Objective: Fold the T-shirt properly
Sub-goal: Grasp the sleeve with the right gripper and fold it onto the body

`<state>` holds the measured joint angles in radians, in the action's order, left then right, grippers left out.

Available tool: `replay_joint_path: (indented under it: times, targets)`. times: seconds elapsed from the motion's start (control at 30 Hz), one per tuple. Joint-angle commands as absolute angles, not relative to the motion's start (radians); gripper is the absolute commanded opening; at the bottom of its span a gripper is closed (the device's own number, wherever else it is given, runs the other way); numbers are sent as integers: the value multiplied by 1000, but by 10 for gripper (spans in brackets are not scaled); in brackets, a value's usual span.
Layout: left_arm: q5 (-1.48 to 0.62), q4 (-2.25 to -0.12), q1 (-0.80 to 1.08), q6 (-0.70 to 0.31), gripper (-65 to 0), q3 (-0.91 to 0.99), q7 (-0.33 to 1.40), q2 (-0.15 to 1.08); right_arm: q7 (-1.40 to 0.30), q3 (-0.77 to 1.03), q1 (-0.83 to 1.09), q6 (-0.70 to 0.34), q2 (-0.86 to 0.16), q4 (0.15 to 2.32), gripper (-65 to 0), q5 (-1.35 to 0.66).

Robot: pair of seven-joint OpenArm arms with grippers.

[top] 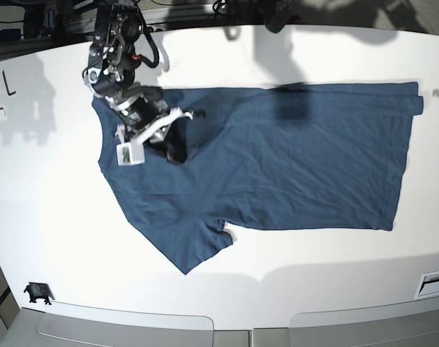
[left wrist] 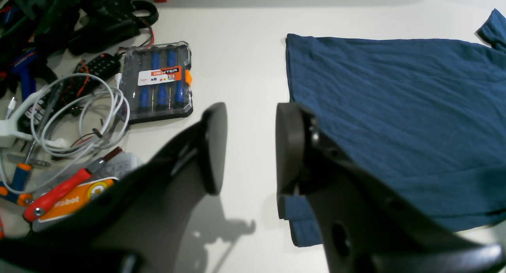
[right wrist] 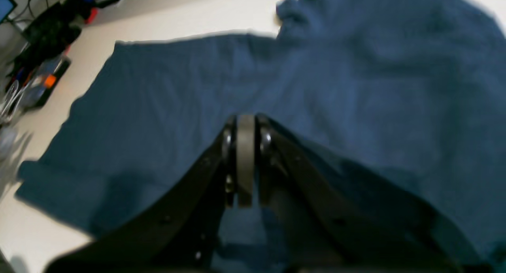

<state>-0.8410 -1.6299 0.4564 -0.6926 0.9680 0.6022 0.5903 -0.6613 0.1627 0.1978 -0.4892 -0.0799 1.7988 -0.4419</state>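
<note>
The T-shirt point(top: 277, 159) lies partly folded on the white worktop point(top: 53, 217), dark navy, its hem edge toward the right side of the base view and its collar end toward the left. One short sleeve point(top: 194, 249) juts out toward the front edge of the worktop, its tip slightly curled. The cloth is mostly smooth, with faint creases across the body.

The right gripper point(right wrist: 246, 158) sits over the shirt's collar end, at the left of the base view. In the right wrist view its jaws are clenched together with no gap between the pads, right above the blue fabric; whether any cloth is pinched between them cannot be told, as that view is blurred.

The left gripper point(left wrist: 251, 146) is at the shirt's hem end. Its jaws are released, standing well apart over bare worktop just beside the edge of the shirt, with one finger point(left wrist: 290, 146) overlapping the fabric's border in the left wrist view.

Beyond that edge of the shirt lies a clutter of tools: a clear case of blue-handled screwdrivers point(left wrist: 158, 83), a coil of white cable point(left wrist: 79, 119), a red-handled tool point(left wrist: 59, 192) and a heap of black cables and gear point(left wrist: 79, 20).
</note>
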Motion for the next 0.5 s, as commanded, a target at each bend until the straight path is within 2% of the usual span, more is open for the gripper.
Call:
replay_joint_path:
  times: [0.0,0.37,0.4,0.47]
  targets:
    - [-864,-1644,455,-698,-460,980,574,615,-624,164,173,-493,-80,1809,-650,-447]
    - [-864,-1644,455,-698,-460,980,574,615,-579,163,35,-495,-77,1605,-650,-445]
    - [-864,-1644,455,-698,-460,980,575,615,-574,163,29,-495,-77,1591,-626,-445]
    - [-864,-1644,455,-698,-460,980,574,615,-540,163,25,-495,-77,1578,-496,-444]
